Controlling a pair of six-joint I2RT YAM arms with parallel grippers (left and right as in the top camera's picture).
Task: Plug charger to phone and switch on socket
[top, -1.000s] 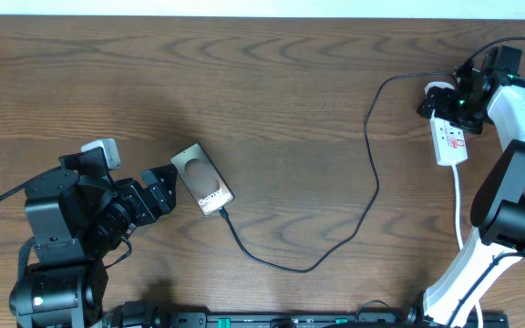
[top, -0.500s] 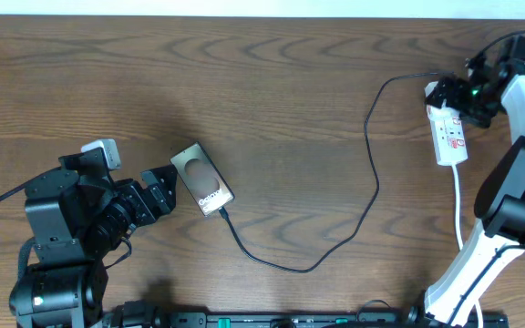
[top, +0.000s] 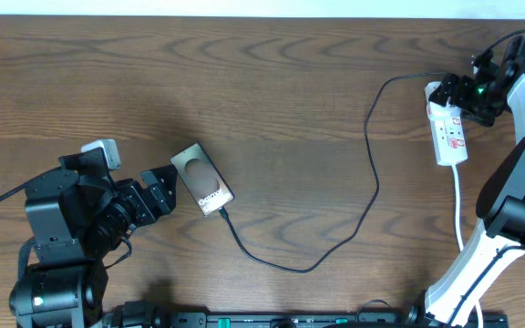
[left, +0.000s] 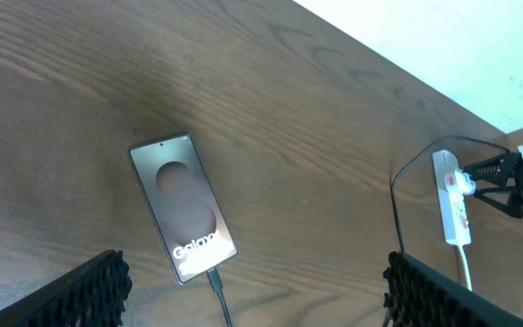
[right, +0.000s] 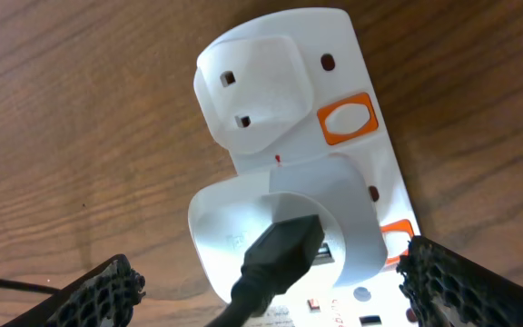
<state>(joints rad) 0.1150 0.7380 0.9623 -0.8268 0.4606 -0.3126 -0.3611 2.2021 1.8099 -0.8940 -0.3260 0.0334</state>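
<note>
The phone (top: 202,179) lies face up at the left; the left wrist view shows its "Galaxy" lettering (left: 182,204). The charger (top: 375,196), a thin black cable, has its tip in the phone's near end (left: 214,282) and loops right to a white adapter on the socket (top: 451,141). In the right wrist view its black plug (right: 280,254) sits in that adapter, beside the socket's (right: 334,36) orange switch (right: 346,118). My right gripper (top: 463,94) is open over the socket's far end, with its fingers (right: 284,291) either side of the adapter. My left gripper (top: 158,191) is open and empty just left of the phone.
The socket's white cord (top: 458,205) runs toward the front beside the right arm's base (top: 513,219). The table's back edge (top: 262,16) is just behind the socket. The left arm's body (top: 57,228) fills the front left corner.
My right gripper has risen slightly, still over the socket's far end and the white adapter. The phone, cable and left arm have not moved.
</note>
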